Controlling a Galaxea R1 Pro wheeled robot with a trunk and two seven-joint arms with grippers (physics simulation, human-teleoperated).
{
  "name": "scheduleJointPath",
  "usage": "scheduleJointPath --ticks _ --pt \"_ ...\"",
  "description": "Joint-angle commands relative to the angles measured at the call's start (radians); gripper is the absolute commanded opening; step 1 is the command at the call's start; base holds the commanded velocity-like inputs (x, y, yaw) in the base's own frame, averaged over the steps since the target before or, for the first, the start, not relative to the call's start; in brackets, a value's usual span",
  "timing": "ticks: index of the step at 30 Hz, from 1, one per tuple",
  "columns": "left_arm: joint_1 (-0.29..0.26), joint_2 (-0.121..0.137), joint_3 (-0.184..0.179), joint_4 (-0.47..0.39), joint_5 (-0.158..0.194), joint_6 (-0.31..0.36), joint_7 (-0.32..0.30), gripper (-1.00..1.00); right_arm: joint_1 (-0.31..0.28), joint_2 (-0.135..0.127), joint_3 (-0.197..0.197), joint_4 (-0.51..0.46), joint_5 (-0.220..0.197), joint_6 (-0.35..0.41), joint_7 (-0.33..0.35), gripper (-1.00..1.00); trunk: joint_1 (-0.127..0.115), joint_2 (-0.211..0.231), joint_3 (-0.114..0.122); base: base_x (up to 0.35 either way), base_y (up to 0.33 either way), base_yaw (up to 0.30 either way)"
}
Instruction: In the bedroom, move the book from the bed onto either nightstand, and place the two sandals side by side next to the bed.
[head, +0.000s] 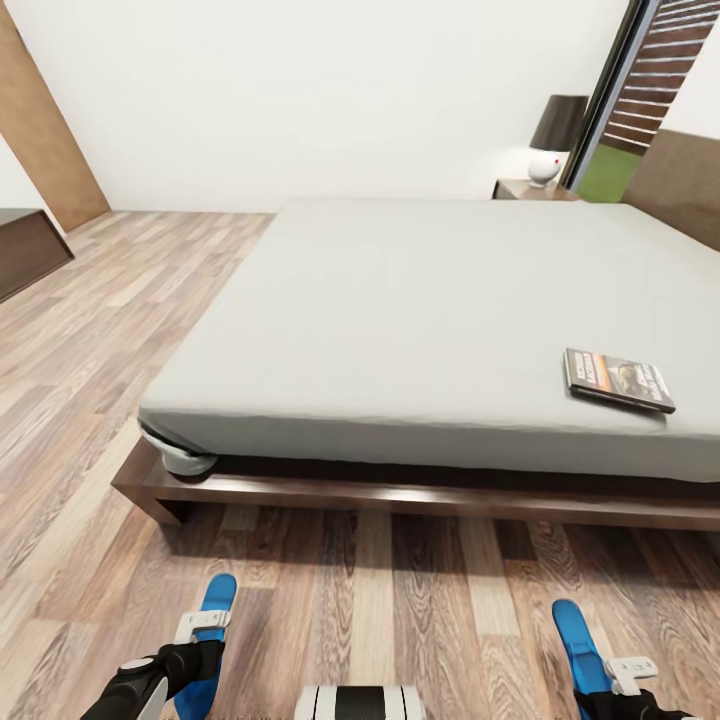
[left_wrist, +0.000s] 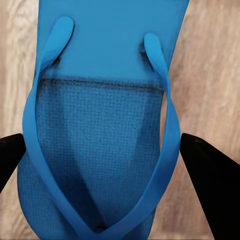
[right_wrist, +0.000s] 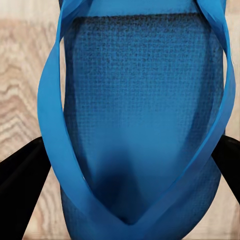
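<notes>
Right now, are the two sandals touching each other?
Apart. The head view shows the left sandal by the left gripper and the right sandal by the right gripper, with bare floor between.

Both arms are sitting low, left at 7 o'clock and right at 5 o'clock of the head view, forearms pointing toward 12. Left gripper (head: 205, 632) is clamping a blue sandal, black fingers (left_wrist: 212, 175) pressing on both its sides. Right gripper (head: 603, 668) is doing likewise, fingers (right_wrist: 17, 180) flanking its sandal.
</notes>
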Motion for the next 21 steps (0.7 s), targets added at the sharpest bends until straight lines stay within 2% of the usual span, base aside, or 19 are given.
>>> scheduleJointPath --ticks 1,7,11,17,21 --pt "0.000 0.001 -0.003 -0.001 0.010 0.005 0.002 -1.00 -0.001 -0.001 0.007 0.001 -0.010 -0.004 0.003 -1.00 0.000 -0.001 -0.005 0.000 0.000 0.000" --pt "0.000 0.000 -0.003 -0.002 0.010 0.004 0.001 -1.00 -0.001 -0.001 0.007 0.001 -0.010 -0.004 0.003 -1.00 0.003 -0.002 -0.028 0.000 0.000 0.000" --pt "0.000 0.000 -0.002 -0.003 0.010 -0.002 0.000 -1.00 -0.001 -0.001 0.007 0.001 -0.010 -0.004 0.002 -1.00 0.003 -0.002 -0.028 0.000 0.000 0.000" --pt "0.000 0.001 0.001 -0.009 0.008 -0.056 0.005 -1.00 -0.001 -0.001 0.007 0.002 -0.010 -0.004 0.002 -1.00 0.003 -0.002 -0.028 0.000 0.000 0.000" --pt "-0.001 0.001 0.001 -0.013 0.004 -0.062 0.058 -1.00 -0.001 -0.001 0.007 0.002 -0.010 -0.004 0.002 -1.00 0.003 -0.002 -0.028 0.000 0.000 0.000"
